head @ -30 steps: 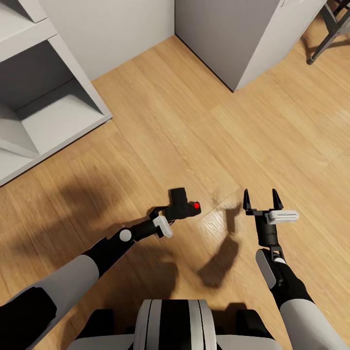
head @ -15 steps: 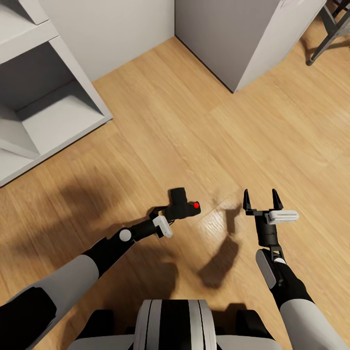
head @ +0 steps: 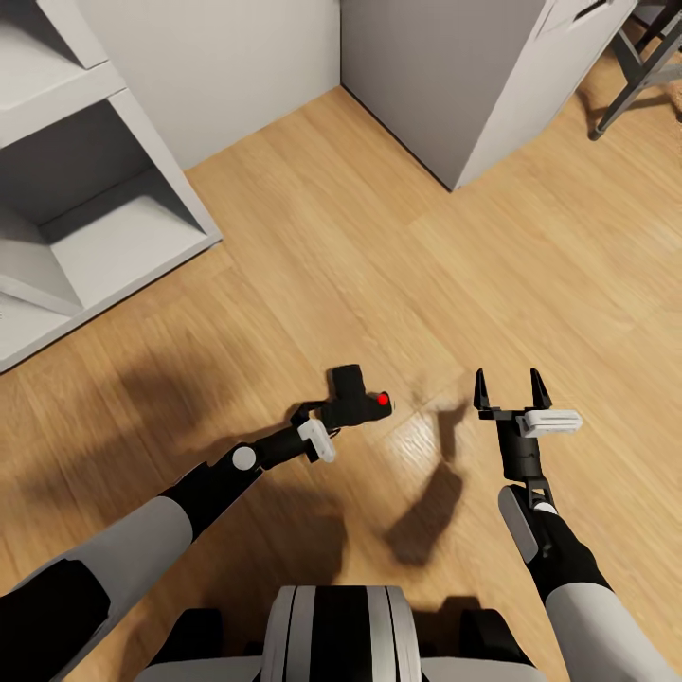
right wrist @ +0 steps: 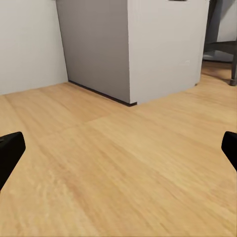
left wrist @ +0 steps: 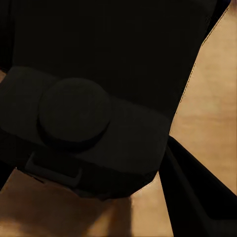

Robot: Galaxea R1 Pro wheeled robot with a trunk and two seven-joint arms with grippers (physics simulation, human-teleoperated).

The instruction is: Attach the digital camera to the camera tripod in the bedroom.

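Observation:
My left gripper (head: 343, 409) is shut on the digital camera (head: 358, 400), a small black box with a red button on top, held over the wood floor at centre. In the left wrist view the camera's dark body (left wrist: 89, 123) sits right against the lens. My right gripper (head: 512, 390) hangs open beside it with nothing between its fingers; its two black fingertips (right wrist: 10, 153) frame bare floor in the right wrist view. The camera tripod is out of view.
A white open shelf unit (head: 85, 218) stands at the left. A grey cabinet (head: 474, 76) juts out at the back right, seen close as the grey cabinet (right wrist: 138, 44) ahead of the right wrist. Dark frame legs (head: 635, 66) stand at the far right. Light wood floor (head: 379, 246) lies between.
The whole head view has shifted slightly, so the camera moved: the shelf and cabinet sit a little further down. Both arms hold the same pose.

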